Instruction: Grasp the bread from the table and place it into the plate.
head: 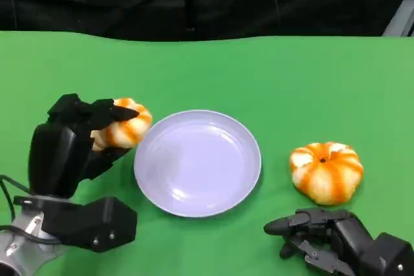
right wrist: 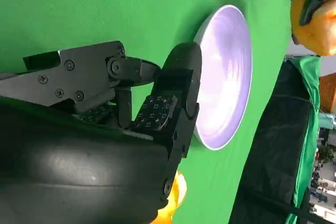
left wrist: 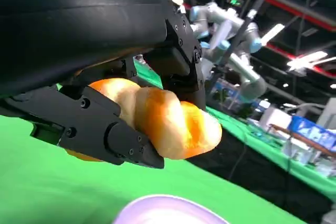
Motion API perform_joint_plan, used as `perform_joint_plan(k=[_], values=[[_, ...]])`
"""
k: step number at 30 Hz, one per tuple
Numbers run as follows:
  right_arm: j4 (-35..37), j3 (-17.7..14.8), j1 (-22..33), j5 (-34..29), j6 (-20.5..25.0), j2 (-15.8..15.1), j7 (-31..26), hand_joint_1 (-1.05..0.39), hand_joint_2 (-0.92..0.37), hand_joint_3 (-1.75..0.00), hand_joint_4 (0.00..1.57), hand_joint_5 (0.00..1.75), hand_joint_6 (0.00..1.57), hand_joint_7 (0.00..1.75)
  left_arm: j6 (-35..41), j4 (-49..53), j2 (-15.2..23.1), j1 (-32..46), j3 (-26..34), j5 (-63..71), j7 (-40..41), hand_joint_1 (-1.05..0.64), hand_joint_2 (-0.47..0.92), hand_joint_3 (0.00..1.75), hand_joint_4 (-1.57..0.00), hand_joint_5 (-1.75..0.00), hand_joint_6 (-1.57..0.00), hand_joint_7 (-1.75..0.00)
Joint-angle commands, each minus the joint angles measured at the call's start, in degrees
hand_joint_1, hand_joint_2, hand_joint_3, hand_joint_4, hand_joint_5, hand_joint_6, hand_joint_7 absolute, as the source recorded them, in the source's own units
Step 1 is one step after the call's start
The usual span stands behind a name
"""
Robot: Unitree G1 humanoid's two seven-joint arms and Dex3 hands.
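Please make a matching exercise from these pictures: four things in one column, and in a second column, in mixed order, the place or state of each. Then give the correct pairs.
Things:
1. left hand
2. right hand
3. plate
4. bread on the table

States:
A. lies on the green cloth near the right hand, not held
B. grips a bread beside the plate
C. holds nothing, fingers apart
D. white, nothing on it

Pairs: 1-B, 2-C, 3-D, 4-A
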Motion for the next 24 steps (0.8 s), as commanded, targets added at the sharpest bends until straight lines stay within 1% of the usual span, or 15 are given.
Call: perform_joint_plan(k=[1, 4, 5, 6, 9, 14, 20, 24], values=[[0.9, -0.3, 0.3, -0.2, 0.6, -0.7, -0.2, -0.04, -0.92, -0.40, 0.78, 1.18, 1.11, 0.32, -0.4, -1.9, 0.3, 1.5, 0.6, 0.2, -0.7, -0.02, 0.91, 0.04, -0.81, -1.37, -1.03, -0.81], [0.9, -0.3, 0.3, -0.2, 0.6, -0.7, -0.2, -0.04, -0.92, -0.40, 0.78, 1.18, 1.11, 0.32, -0.2, -2.3, 0.3, 1.7, 0.7, 0.2, -0.9, -0.02, 0.91, 0.04, -0.81, -1.36, -1.03, -0.80], [0.9, -0.3, 0.3, -0.2, 0.6, -0.6, -0.1, -0.04, -0.92, -0.40, 0.78, 1.18, 1.10, 0.32, -0.7, -3.1, -0.4, 2.0, 0.3, 0.2, -1.5, -0.02, 0.91, 0.04, -0.81, -1.36, -1.03, -0.80], [1.0, -0.3, 0.2, -0.1, 0.5, -0.6, -0.1, -0.03, -0.92, -0.41, 0.78, 1.18, 1.10, 0.32, -1.0, -3.8, -1.0, 2.3, 0.0, 0.2, -2.1, -0.03, 0.91, 0.05, -0.83, -1.31, -1.06, -0.74], [0.7, -0.2, 0.3, -0.4, 0.8, -0.5, -0.5, -0.04, -0.92, -0.41, 0.79, 1.18, 1.10, 0.33, -1.6, -4.8, -2.2, 2.8, -0.3, 0.1, -3.5, -0.03, 0.91, 0.06, -0.85, -1.28, -1.09, -0.68], [0.3, -0.1, 0.4, -0.3, 1.0, -0.3, -0.5, -0.04, -0.92, -0.40, 0.78, 1.19, 1.10, 0.33, -1.8, -5.3, -3.3, 3.0, -0.7, 0.8, -5.4, -0.03, 0.91, 0.08, -0.85, -1.27, -1.10, -0.66], [0.3, 0.0, 0.4, -0.4, 1.0, -0.2, -0.6, -0.05, -0.92, -0.39, 0.78, 1.20, 1.10, 0.34, -1.9, -5.5, -3.5, 2.9, -0.9, 1.0, -6.8, -0.04, 0.91, 0.09, -0.82, -1.31, -1.10, -0.61], [0.4, 0.2, 0.3, -0.8, 1.1, -0.2, -1.0, -0.04, -0.92, -0.39, 0.79, 1.21, 1.10, 0.34, -1.1, -4.0, -4.5, 0.0, -2.5, 1.6, -10.6, -0.02, 0.91, 0.11, -0.84, -1.26, -1.12, -0.59]])
